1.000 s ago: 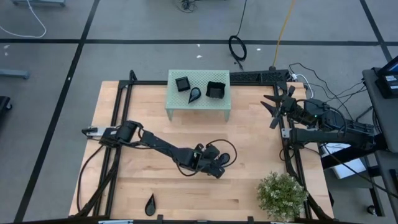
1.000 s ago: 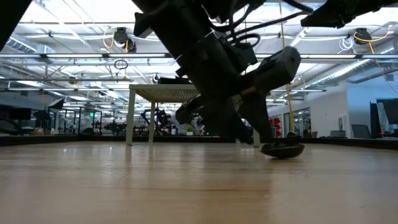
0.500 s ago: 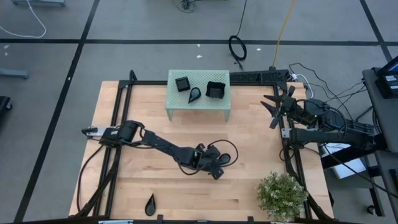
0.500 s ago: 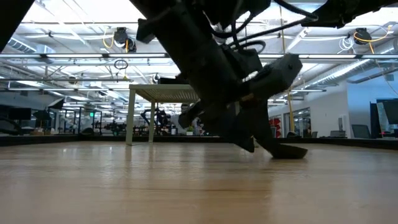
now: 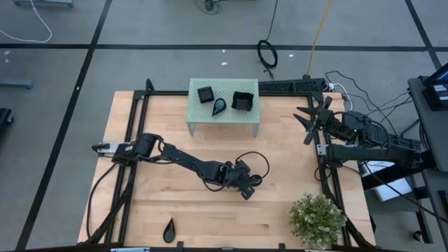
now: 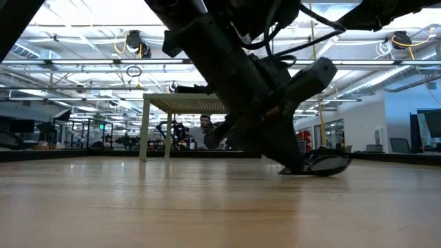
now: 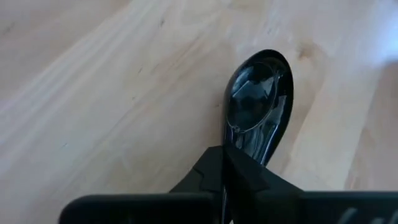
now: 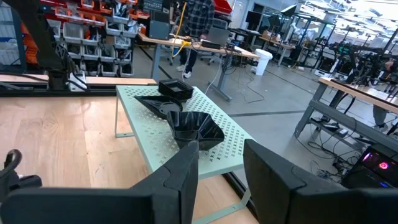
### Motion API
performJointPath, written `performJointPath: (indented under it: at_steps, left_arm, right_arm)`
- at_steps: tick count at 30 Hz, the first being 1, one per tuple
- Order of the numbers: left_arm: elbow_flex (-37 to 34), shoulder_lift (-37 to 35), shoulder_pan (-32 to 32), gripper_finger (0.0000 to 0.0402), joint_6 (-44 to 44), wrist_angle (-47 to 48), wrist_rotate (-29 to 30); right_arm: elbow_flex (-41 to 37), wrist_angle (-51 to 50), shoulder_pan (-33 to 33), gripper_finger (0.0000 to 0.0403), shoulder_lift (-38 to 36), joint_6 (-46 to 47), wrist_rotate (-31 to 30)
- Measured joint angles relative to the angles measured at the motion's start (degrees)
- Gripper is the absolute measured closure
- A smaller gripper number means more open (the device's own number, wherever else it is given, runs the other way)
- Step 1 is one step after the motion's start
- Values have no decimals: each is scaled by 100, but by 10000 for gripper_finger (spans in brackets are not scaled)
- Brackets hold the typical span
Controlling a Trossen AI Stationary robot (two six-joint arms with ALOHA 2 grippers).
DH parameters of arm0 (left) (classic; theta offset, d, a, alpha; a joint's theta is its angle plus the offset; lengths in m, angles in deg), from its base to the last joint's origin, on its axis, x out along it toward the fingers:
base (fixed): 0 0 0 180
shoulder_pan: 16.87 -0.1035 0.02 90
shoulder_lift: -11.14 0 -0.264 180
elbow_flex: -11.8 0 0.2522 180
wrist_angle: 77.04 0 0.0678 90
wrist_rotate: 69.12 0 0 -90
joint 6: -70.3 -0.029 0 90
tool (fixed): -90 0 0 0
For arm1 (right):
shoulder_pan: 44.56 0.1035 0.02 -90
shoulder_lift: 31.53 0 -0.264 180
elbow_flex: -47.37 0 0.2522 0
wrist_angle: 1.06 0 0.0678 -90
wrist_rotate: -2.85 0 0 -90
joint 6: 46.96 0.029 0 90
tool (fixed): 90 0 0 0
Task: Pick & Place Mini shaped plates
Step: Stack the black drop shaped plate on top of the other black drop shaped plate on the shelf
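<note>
A glossy black teardrop plate (image 5: 256, 180) lies on the wooden table right of centre; it also shows in the left wrist view (image 7: 255, 99) and the low view (image 6: 324, 164). My left gripper (image 5: 246, 186) is shut on it. A second teardrop plate (image 5: 169, 228) lies by the table's near edge. On the pale green perforated stand (image 5: 224, 120) at the far middle sit a square plate (image 5: 205, 94), a teardrop plate (image 5: 219, 106) and a wavy-edged plate (image 5: 243, 101). My right gripper (image 5: 306, 120) waits open at the table's far right, touching nothing. My left gripper (image 7: 225, 165) pinches the teardrop plate's narrow pointed end (image 7: 247, 144) between its two fingers. The fingers slant down from the table's left, along the plate's length. The plate stays low at the table top, its broad end pointing away from the gripper; the fingers hide the tip itself.
A potted plant (image 5: 318, 218) stands at the near right corner. A black frame (image 5: 133, 140) runs along the table's left, far and right sides. A loop of my left arm's cable (image 5: 255, 164) arches over the gripper. Bare wood lies between the stand and the gripper.
My left gripper has gone a little toward the table's right edge, down at the teardrop plate. In the low view its fingers stood apart and now stand together on the plate's narrow end. The plate has slid slightly toward the right.
</note>
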Motion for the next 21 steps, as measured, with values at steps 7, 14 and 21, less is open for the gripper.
performJointPath:
  at_steps: [7,14,21]
  left_arm:
    - [-7,-302,-11,398,-109,-332,31]
    - [-9,-919,-156,398,-67,-295,344]
    - [-4,-1894,-504,398,248,572,956]
  right_arm:
    - [0,-1,0,287,-2,-1,-2]
    - [0,0,0,287,-2,0,0]
    - [0,-9,0,287,-2,0,0]
